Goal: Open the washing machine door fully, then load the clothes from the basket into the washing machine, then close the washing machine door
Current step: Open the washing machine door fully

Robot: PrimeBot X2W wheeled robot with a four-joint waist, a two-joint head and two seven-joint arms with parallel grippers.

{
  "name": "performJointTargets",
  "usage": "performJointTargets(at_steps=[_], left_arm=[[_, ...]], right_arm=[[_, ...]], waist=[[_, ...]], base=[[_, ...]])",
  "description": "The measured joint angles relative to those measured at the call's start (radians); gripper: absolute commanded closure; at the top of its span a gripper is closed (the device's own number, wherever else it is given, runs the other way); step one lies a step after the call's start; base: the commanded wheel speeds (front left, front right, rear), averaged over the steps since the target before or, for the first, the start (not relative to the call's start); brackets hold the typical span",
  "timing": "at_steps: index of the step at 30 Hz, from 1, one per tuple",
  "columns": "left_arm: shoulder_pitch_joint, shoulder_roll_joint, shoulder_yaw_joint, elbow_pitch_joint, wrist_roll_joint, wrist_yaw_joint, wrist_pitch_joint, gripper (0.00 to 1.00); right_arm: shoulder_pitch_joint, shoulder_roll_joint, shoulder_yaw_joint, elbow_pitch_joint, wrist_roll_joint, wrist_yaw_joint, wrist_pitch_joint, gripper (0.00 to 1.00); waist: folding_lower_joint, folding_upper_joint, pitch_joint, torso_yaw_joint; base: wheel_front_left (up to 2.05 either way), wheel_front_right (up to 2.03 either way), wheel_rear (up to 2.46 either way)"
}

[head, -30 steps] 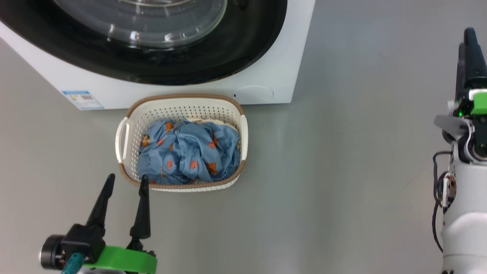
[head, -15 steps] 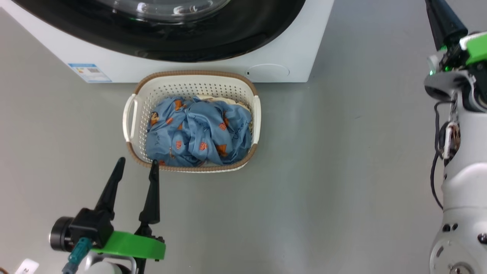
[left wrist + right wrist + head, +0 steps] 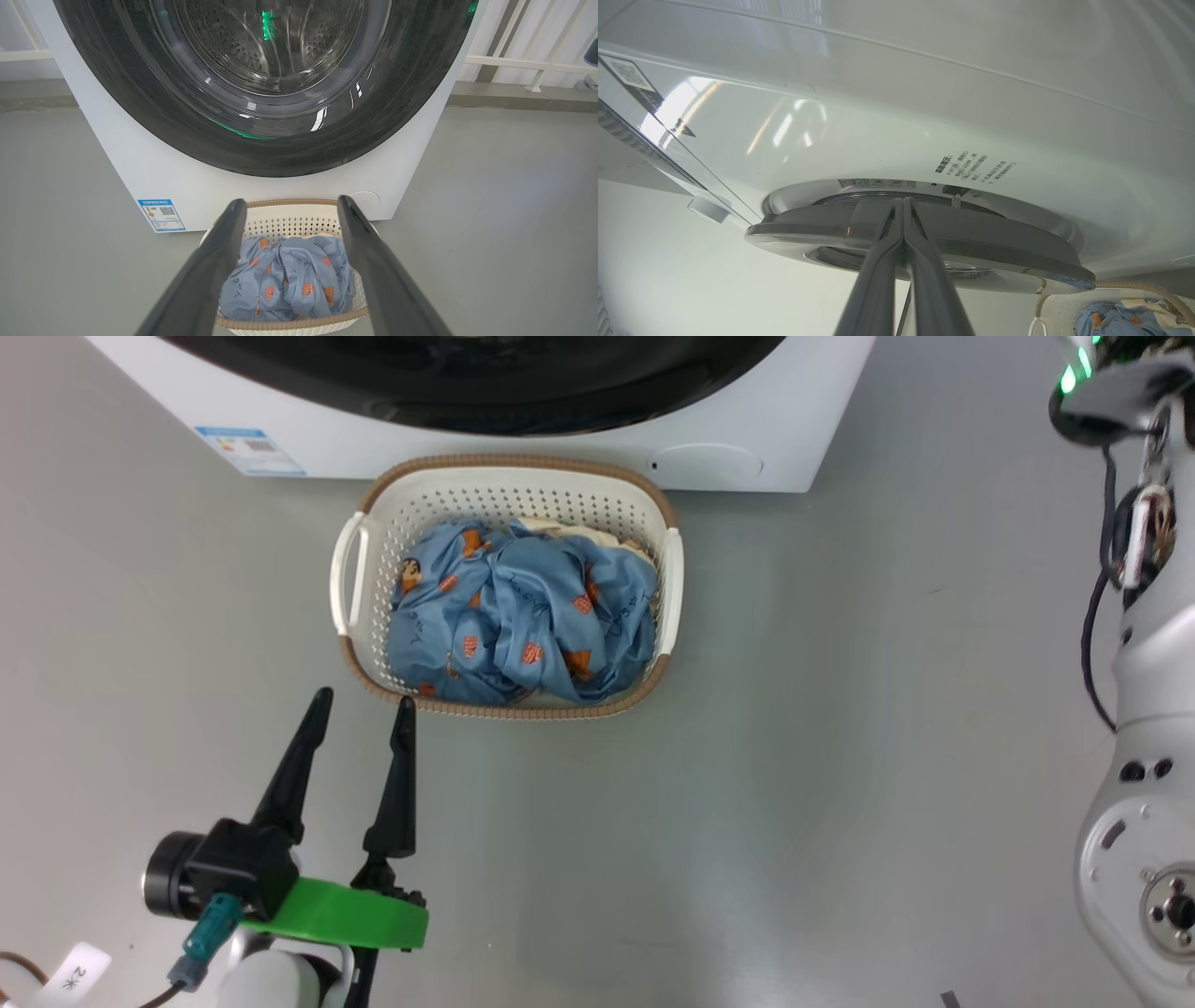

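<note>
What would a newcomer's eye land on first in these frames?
The cream basket, heaped with light blue clothes, sits on the grey floor right before the washing machine, mid head view. In the left wrist view the washing machine door looms above it, glossy black around clear glass, with the basket framed by the open left gripper. The right gripper, fingers pressed together, points at that door's edge.

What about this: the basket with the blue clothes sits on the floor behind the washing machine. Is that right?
Not quite. The basket with the blue clothes does sit on the floor, but in front of the washing machine, not behind it. The head view shows it right by the machine's front.
</note>
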Motion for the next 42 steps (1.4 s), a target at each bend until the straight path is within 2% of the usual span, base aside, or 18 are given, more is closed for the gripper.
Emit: performJointTargets(at_steps=[6, 18, 35, 42], left_arm=[[-0.018, 0.0, -0.026, -0.004, -0.028, 0.007, -0.003, 0.0], [-0.043, -0.002, -0.072, -0.022, -0.06, 0.023, -0.003, 0.0], [-0.079, -0.003, -0.112, -0.033, -0.104, 0.041, -0.004, 0.0], [-0.082, -0.003, -0.111, -0.033, -0.104, 0.044, -0.004, 0.0]], right_arm=[[-0.115, 0.001, -0.023, 0.055, -0.06, -0.002, 0.039, 1.0], [-0.258, 0.002, -0.059, 0.14, -0.183, -0.002, 0.044, 1.0], [-0.333, -0.01, -0.048, 0.254, -0.268, -0.002, 0.009, 1.0], [-0.332, -0.035, 0.018, 0.26, -0.26, -0.002, 0.082, 1.0]], waist=[[0.0, 0.0, 0.03, 0.024], [0.0, 0.0, 0.076, 0.072], [0.0, 0.0, 0.123, 0.117], [0.0, 0.0, 0.122, 0.115]], base=[[0.0, 0.0, 0.0], [0.0, 0.0, 0.0], [0.0, 0.0, 0.0], [0.0, 0.0, 0.0]])
